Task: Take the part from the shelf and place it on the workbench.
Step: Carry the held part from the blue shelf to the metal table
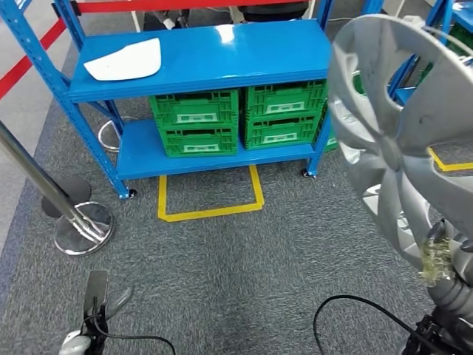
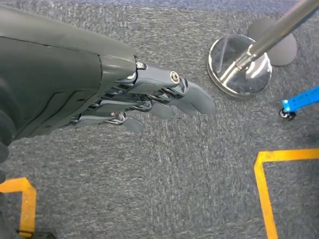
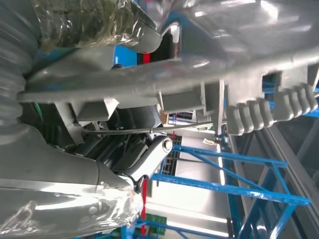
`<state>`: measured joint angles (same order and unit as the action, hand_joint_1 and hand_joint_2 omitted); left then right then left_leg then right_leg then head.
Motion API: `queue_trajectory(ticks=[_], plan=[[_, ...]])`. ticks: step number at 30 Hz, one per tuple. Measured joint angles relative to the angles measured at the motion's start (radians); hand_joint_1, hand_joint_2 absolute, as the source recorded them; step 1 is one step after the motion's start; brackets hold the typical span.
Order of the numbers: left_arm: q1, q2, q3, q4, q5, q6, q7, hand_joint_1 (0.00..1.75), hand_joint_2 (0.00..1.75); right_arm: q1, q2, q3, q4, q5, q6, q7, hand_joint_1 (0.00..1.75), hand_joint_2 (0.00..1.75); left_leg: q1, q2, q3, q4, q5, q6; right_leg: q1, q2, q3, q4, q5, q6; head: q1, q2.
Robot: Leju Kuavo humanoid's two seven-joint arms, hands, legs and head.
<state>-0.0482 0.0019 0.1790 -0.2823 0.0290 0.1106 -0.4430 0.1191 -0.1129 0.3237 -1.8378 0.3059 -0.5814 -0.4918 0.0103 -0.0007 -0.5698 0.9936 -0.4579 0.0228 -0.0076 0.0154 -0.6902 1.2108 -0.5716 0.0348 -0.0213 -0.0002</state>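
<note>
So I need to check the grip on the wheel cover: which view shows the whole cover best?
The head view: the wheel cover shows its spokes and rim, with the right hand gripping its lower edge. The right wrist view shows a close, partial stretch of its back and rim.

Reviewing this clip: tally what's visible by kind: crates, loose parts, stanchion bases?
Green crates on the lower shelf: 4, plus a sliver of green further right
Grey wheel cover held by the right hand: 1
White part on the top shelf: 1
Stanchion bases: 2
Total: 8
</note>
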Motion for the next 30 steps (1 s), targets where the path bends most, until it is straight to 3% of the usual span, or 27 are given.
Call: queue_trajectory(ticks=[1, 2, 3, 5, 7, 8, 11, 13, 16, 17, 18, 19, 21, 22, 24, 27, 28, 30], plan=[[0.001, 0.000, -0.001, 0.000, 0.000, 0.000, 0.000, 0.00, 1.75, 0.001, 0.000, 0.001, 0.001, 0.000, 0.000, 0.000, 1.75, 1.75, -0.001, 0.007, 0.000, 0.000, 0.000, 0.001, -0.001, -0.004, -0.027, 0.057, -0.019, 0.003, 0.000, 0.000], [0.001, 0.000, -0.002, 0.000, 0.000, 0.000, 0.000, 0.00, 1.75, 0.003, 0.000, 0.001, 0.002, 0.000, 0.000, 0.000, 1.75, 1.75, -0.002, 0.013, 0.000, 0.000, -0.001, 0.001, -0.002, -0.006, -0.039, 0.084, -0.021, 0.004, 0.000, 0.000], [0.001, 0.000, -0.002, 0.000, 0.000, 0.000, 0.000, 0.00, 1.75, 0.004, 0.000, 0.002, 0.003, 0.000, 0.000, 0.000, 1.75, 1.75, -0.002, 0.018, 0.001, 0.000, -0.001, 0.000, -0.002, -0.008, -0.030, 0.067, -0.002, 0.005, 0.000, 0.000], [0.000, -0.001, -0.003, 0.000, 0.000, 0.000, 0.000, 0.00, 1.75, 0.004, 0.000, 0.002, 0.003, 0.001, 0.000, -0.001, 1.75, 1.75, -0.002, 0.027, 0.004, 0.001, -0.003, -0.002, -0.002, -0.023, 0.038, -0.063, 0.062, 0.001, 0.000, 0.000], [0.001, -0.002, -0.004, 0.000, 0.000, 0.000, 0.000, 0.00, 1.75, 0.002, 0.000, 0.003, 0.003, 0.007, 0.000, -0.003, 1.75, 1.75, -0.007, 0.034, 0.003, 0.004, -0.004, -0.010, 0.003, -0.045, 0.101, -0.179, 0.096, -0.007, -0.001, 0.000], [0.001, -0.002, -0.004, 0.000, 0.000, 0.000, 0.000, 0.00, 1.75, 0.002, 0.000, 0.005, 0.002, 0.014, 0.000, -0.005, 1.75, 1.75, -0.010, 0.038, 0.002, 0.005, -0.004, -0.014, 0.006, -0.049, 0.111, -0.201, 0.097, -0.012, -0.001, 0.000], [0.002, -0.004, -0.004, 0.000, 0.000, 0.002, 0.000, 0.00, 1.75, 0.006, 0.000, 0.017, 0.001, 0.039, -0.004, -0.008, 1.75, 1.75, -0.010, 0.047, -0.002, 0.011, -0.009, -0.028, 0.006, -0.034, 0.108, -0.204, 0.102, -0.029, -0.003, 0.000], [0.002, -0.004, -0.006, 0.000, 0.000, 0.005, 0.000, 0.00, 1.75, 0.007, 0.000, 0.030, -0.002, 0.050, -0.008, -0.007, 1.75, 1.75, -0.007, 0.033, -0.021, 0.061, -0.048, -0.039, 0.002, -0.023, 0.108, -0.207, 0.107, -0.041, -0.006, 0.000], [0.005, -0.005, -0.007, 0.000, -0.001, 0.007, 0.000, 0.00, 1.75, 0.011, 0.000, 0.047, -0.005, 0.048, -0.012, -0.001, 1.75, 1.75, -0.003, 0.014, -0.096, 0.236, -0.136, -0.046, 0.001, -0.005, 0.108, -0.207, 0.108, -0.048, -0.009, 0.000], [0.006, -0.006, -0.008, 0.000, -0.001, 0.007, 0.001, 0.00, 1.75, 0.013, 0.000, 0.050, -0.005, 0.044, -0.014, 0.002, 1.75, 1.75, -0.003, 0.013, -0.112, 0.272, -0.143, -0.046, 0.002, 0.002, 0.108, -0.207, 0.109, -0.048, -0.010, 0.000], [0.008, -0.006, -0.009, 0.000, -0.002, 0.008, 0.002, 0.00, 1.75, 0.016, 0.000, 0.052, -0.005, 0.040, -0.014, 0.005, 1.75, 1.75, -0.003, 0.012, -0.114, 0.275, -0.132, -0.045, 0.003, 0.009, 0.108, -0.207, 0.109, -0.048, -0.010, 0.000], [0.008, -0.006, -0.010, 0.000, -0.002, 0.008, 0.003, 0.00, 1.75, 0.018, 0.000, 0.052, -0.005, 0.037, -0.014, 0.007, 1.75, 1.75, -0.003, 0.009, -0.096, 0.240, -0.102, -0.042, 0.003, 0.016, 0.109, -0.206, 0.109, -0.048, -0.010, 0.000], [0.009, -0.006, -0.010, 0.000, -0.001, 0.008, 0.004, 0.00, 1.75, 0.019, 0.000, 0.054, -0.005, 0.032, -0.014, 0.010, 1.75, 1.75, -0.004, -0.012, -0.035, 0.115, -0.034, -0.031, 0.005, 0.029, 0.109, -0.204, 0.110, -0.046, -0.009, 0.000], [0.009, -0.005, -0.010, 0.000, 0.000, 0.007, 0.005, 0.00, 1.75, 0.019, 0.000, 0.056, -0.005, 0.029, -0.014, 0.011, 1.75, 1.75, -0.004, -0.023, -0.009, 0.061, -0.017, -0.026, 0.005, 0.036, 0.106, -0.203, 0.111, -0.043, -0.009, 0.000], [0.010, -0.004, -0.011, 0.000, 0.002, 0.006, 0.005, 0.00, 1.75, 0.019, 0.000, 0.058, -0.005, 0.024, -0.014, 0.011, 1.75, 1.75, -0.005, -0.035, 0.009, 0.017, -0.015, -0.021, 0.004, 0.046, 0.098, -0.201, 0.115, -0.034, -0.009, 0.000], [0.009, -0.007, -0.011, 0.000, 0.003, 0.005, 0.005, 0.00, 1.75, 0.021, -0.002, 0.060, -0.005, 0.019, -0.014, 0.011, 1.75, 1.75, -0.002, -0.019, 0.010, 0.001, -0.008, -0.011, 0.003, 0.041, 0.082, -0.190, 0.108, -0.017, -0.007, 0.000], [0.008, -0.008, -0.011, 0.000, 0.003, 0.005, 0.004, 0.00, 1.75, 0.021, -0.002, 0.060, -0.005, 0.018, -0.014, 0.010, 1.75, 1.75, 0.001, -0.012, 0.011, -0.003, -0.005, -0.006, 0.003, 0.029, 0.067, -0.160, 0.088, -0.013, -0.004, 0.000], [0.010, -0.008, -0.011, 0.000, 0.003, 0.005, 0.004, 0.00, 1.75, 0.020, -0.003, 0.064, -0.005, 0.018, -0.014, 0.009, 1.75, 1.75, 0.001, 0.001, 0.011, -0.005, -0.003, -0.001, 0.001, 0.002, 0.012, -0.041, 0.025, -0.005, 0.000, 0.000]])
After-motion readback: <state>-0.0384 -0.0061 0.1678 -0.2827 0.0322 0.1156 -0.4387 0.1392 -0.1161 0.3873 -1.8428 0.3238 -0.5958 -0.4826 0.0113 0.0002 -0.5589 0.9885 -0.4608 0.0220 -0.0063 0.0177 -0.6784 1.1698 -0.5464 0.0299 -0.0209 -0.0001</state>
